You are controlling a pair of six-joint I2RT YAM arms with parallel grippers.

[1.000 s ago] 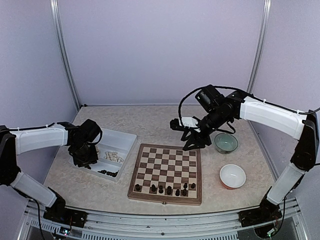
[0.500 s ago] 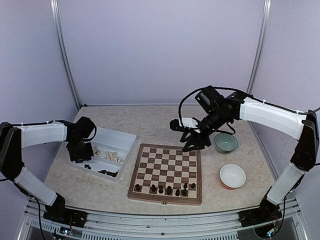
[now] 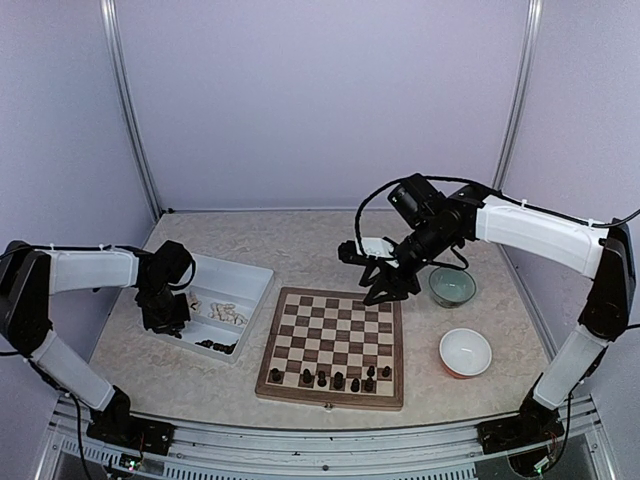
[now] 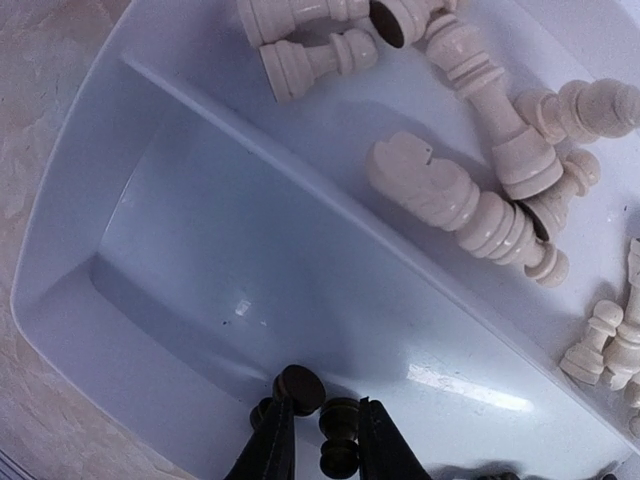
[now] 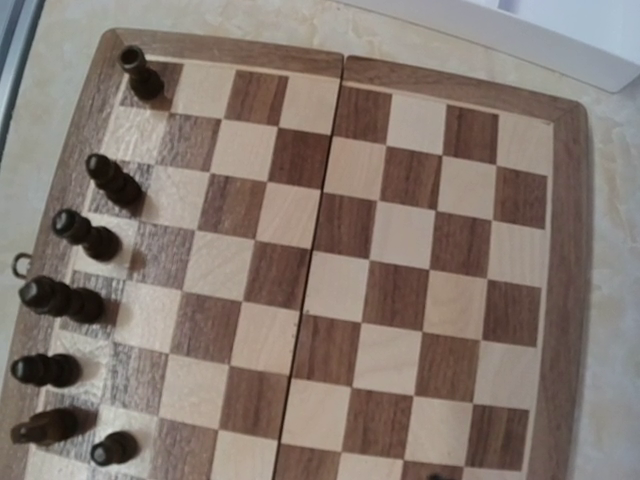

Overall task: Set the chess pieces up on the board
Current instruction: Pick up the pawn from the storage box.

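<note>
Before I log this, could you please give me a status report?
Left gripper astride a dark piece in the tray, grip unconfirmed. Right gripper above board, jaws unclear. Nothing blocking.

My left fingers (image 4: 272,448) run off the bottom edge of my left wrist view, and so does the dark chess piece (image 4: 340,440) between them; whether they press it I cannot tell; from above, my right gripper (image 3: 388,287) is too small to read.
</note>
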